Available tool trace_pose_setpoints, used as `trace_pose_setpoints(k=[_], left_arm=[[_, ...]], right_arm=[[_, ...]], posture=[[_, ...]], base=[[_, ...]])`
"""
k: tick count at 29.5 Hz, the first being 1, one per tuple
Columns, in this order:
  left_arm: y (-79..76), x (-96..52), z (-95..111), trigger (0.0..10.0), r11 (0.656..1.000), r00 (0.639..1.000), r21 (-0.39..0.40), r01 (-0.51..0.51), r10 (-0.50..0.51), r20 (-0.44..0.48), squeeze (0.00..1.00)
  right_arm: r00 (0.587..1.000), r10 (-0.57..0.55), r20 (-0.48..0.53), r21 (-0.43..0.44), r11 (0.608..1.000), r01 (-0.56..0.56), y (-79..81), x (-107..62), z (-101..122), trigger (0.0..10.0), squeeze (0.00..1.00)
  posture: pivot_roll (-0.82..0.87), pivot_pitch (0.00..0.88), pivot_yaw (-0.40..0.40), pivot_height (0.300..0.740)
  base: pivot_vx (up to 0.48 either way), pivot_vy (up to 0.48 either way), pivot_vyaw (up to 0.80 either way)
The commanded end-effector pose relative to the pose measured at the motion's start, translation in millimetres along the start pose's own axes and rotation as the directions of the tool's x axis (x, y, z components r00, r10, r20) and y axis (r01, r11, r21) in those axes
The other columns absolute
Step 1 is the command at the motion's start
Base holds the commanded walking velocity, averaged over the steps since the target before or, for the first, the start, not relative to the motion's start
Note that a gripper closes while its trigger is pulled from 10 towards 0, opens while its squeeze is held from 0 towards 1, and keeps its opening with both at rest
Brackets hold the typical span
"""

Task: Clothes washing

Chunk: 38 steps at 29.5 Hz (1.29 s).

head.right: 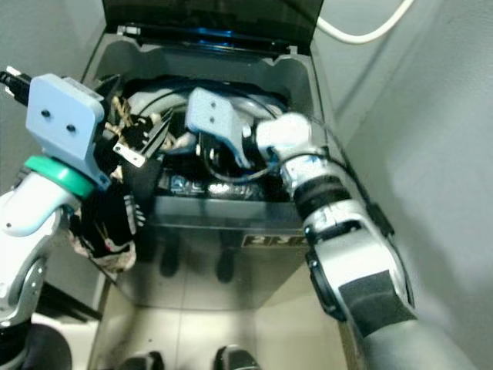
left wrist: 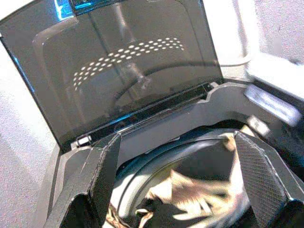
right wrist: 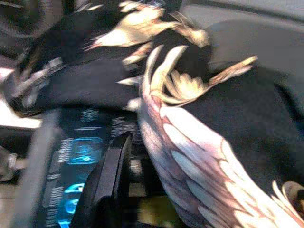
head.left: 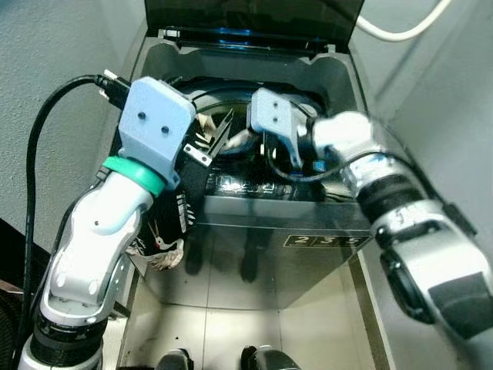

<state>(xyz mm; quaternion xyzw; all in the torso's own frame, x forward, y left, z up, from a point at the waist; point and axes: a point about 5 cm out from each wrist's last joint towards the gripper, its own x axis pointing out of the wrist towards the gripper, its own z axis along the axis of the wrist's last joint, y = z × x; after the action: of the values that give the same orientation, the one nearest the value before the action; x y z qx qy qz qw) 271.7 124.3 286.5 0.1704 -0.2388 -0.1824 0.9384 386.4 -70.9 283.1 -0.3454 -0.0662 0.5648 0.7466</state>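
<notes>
A top-loading washing machine (head.left: pixel 254 58) stands before me with its dark lid (head.left: pixel 254 15) raised. A black garment with cream bird prints (head.left: pixel 163 250) hangs over the machine's front left edge, and more of it lies in the drum (left wrist: pixel 190 190). My left gripper (left wrist: pixel 178 140) hovers over the left side of the drum, open, its fingers (left wrist: pixel 102 180) spread above the cloth. My right gripper (head.left: pixel 281 158) reaches down at the drum's front edge, close against the garment (right wrist: pixel 199 142); that view is blurred.
A lit control panel (head.left: pixel 262 185) runs along the front rim. Grey walls close in on both sides. A white hose (head.left: pixel 393 31) curves at the back right, and a black cable (head.left: pixel 38 131) loops off my left wrist. My feet (head.left: pixel 262 358) stand on the floor below.
</notes>
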Motion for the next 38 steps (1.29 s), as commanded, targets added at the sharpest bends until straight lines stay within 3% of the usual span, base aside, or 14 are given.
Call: trace_pose_setpoints(k=[1,3,5,10,12,13,15,16,18,20,23,27,31,38], left_arm=[[-2.5,-0.5,1.0,10.0,1.0,1.0,-0.009,0.001,-0.001,-0.001,0.0],[-2.8,-0.7,1.2,10.0,1.0,1.0,-0.009,-0.001,0.001,-0.001,0.0],[-2.9,-2.0,1.5,10.0,1.0,1.0,-0.008,-0.006,0.006,-0.004,0.0],[-2.1,-2.6,1.4,10.0,1.0,1.0,-0.004,-0.003,0.003,-0.008,0.0],[-1.8,-2.8,0.5,10.0,1.0,1.0,-0.003,0.003,-0.003,-0.01,0.0],[-1.8,-2.8,0.5,10.0,1.0,1.0,-0.003,0.003,-0.003,-0.01,0.0],[-1.3,-2.3,-0.4,10.0,1.0,1.0,-0.005,0.004,-0.004,-0.011,0.0],[-1.3,-2.3,-0.4,10.0,1.0,1.0,-0.005,0.004,-0.004,-0.011,0.0],[-4.0,0.3,0.2,10.0,1.0,1.0,-0.007,0.013,-0.013,-0.002,0.0],[-4.5,0.1,0.6,10.0,1.0,1.0,-0.01,0.012,-0.012,-0.001,0.0],[1.0,0.1,2.6,10.0,0.999,0.999,0.014,-0.032,0.032,0.011,0.0],[15.3,2.1,3.7,10.0,0.991,0.992,0.047,-0.124,0.124,0.021,0.0],[18.7,2.6,4.2,10.0,0.988,0.989,0.051,-0.146,0.145,0.023,0.0],[35.9,6.3,21.8,10.0,0.965,0.964,0.058,-0.256,0.25,0.088,0.0]], right_arm=[[0.996,-0.078,-0.035,-0.035,0.996,0.076,-10.7,-3.7,5.1,10.0,0.0],[0.989,-0.137,-0.054,-0.06,0.989,0.133,-17.3,-6.0,7.8,10.0,0.0],[0.918,-0.397,0.018,-0.06,0.916,0.398,-43.7,-22.7,23.6,10.0,0.0],[0.871,-0.482,0.091,-0.114,0.864,0.49,-55.0,-41.7,33.7,10.0,0.0],[0.771,-0.618,0.151,-0.213,0.742,0.636,-66.7,-58.1,44.1,10.0,0.0],[0.771,-0.618,0.151,-0.213,0.742,0.636,-66.7,-58.1,44.1,10.0,0.0],[0.662,-0.718,0.214,-0.194,0.633,0.75,-75.4,-69.1,52.6,10.0,0.0],[0.662,-0.718,0.214,-0.194,0.633,0.75,-75.4,-69.1,52.6,10.0,0.0],[0.925,-0.353,0.139,-0.217,0.901,0.376,-35.0,-39.7,22.1,10.0,0.0],[0.962,-0.153,0.226,-0.108,0.978,0.181,-14.3,-36.0,17.3,10.0,0.0],[0.905,-0.127,0.406,0.112,0.99,0.089,-10.5,-38.2,25.5,10.0,0.0],[0.876,-0.204,0.437,0.217,0.969,0.118,-2.2,-23.8,21.6,10.0,0.0],[0.874,-0.199,0.444,0.233,0.967,0.102,3.4,-18.6,20.3,10.0,0.0],[0.879,0.009,0.476,0.132,0.988,-0.082,79.1,45.6,24.1,10.0,0.0]], posture=[[0.1,0.088,-0.04,0.74],[0.1,0.088,-0.041,0.74],[0.11,0.087,-0.037,0.74],[0.11,0.085,-0.027,0.74],[0.09,0.077,-0.023,0.74],[0.09,0.077,-0.023,0.74],[0.09,0.077,-0.023,0.74],[0.09,0.077,-0.023,0.74],[0.09,0.07,-0.023,0.74],[0.09,0.07,-0.026,0.74],[0.09,0.069,-0.027,0.74],[0.1,0.069,-0.021,0.74],[0.1,0.07,-0.019,0.74],[0.12,0.082,-0.013,0.74]], base=[[0.0,0.0,0.0],[0.0,0.0,0.0],[0.0,0.0,0.0],[0.0,0.0,0.0],[0.0,0.0,0.0],[0.0,0.0,0.0],[0.0,0.0,0.0],[0.0,0.0,0.0],[0.0,0.0,0.0],[0.0,0.0,0.0],[0.0,0.0,0.0],[0.0,0.0,0.0],[0.0,0.0,0.0],[0.0,0.0,0.0]])
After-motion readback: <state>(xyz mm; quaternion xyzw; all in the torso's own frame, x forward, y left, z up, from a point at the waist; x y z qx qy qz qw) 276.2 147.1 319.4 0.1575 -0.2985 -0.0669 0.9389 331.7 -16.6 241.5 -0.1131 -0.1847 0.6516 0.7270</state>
